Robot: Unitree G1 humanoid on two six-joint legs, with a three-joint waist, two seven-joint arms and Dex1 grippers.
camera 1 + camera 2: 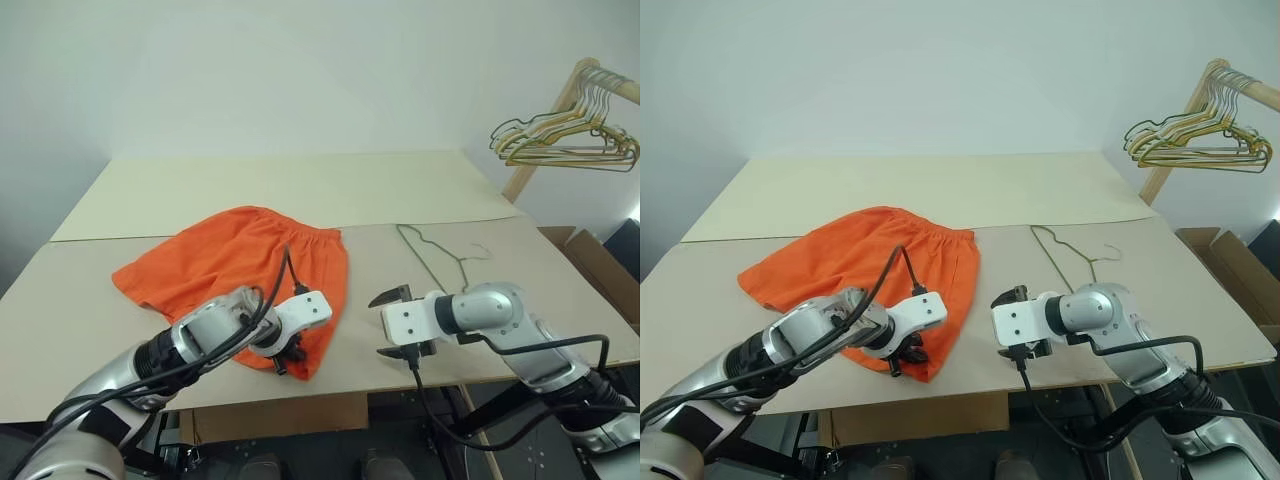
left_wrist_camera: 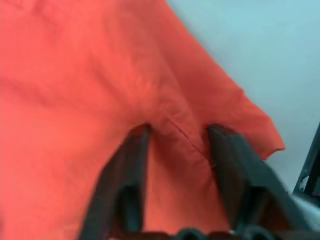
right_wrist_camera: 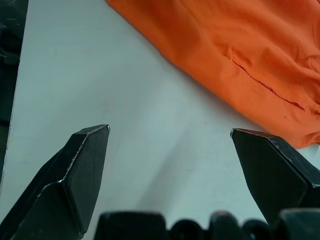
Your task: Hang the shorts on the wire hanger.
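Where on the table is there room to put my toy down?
Free: the far table behind the shorts, and the strip between shorts and wire hanger. Crowded: the near edge, with the left pincer on the shorts and right pincer beside.

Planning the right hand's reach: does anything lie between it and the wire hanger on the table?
Nothing visible. The right hand hovers open over bare table, and the wire hanger lies flat beyond it, apart from the shorts, which the left hand is pressing on.
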